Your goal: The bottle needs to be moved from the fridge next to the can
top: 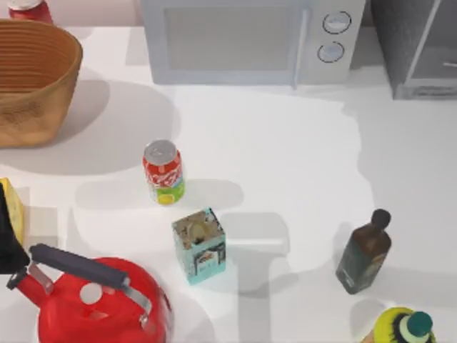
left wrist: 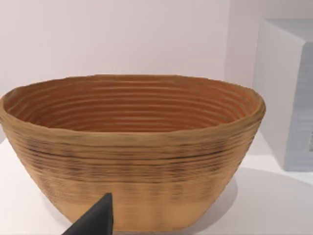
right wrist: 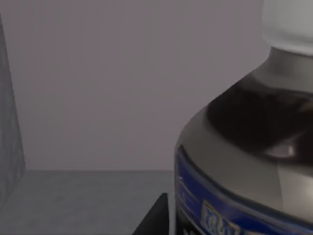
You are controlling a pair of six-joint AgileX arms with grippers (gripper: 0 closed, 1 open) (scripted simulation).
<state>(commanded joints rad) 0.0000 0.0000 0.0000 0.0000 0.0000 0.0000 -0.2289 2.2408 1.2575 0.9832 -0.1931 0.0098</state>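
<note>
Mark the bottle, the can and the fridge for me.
bottle (right wrist: 254, 147): right wrist view, on its dark shoulder below the white cap.
can (top: 163, 172): top view, on its red side.
fridge (top: 414, 43): top view, on its grey front.

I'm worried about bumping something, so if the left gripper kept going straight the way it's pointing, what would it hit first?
Most likely the woven basket: it stands right ahead of the left gripper's finger in the left wrist view, with nothing between them. How far off is unclear.
</note>
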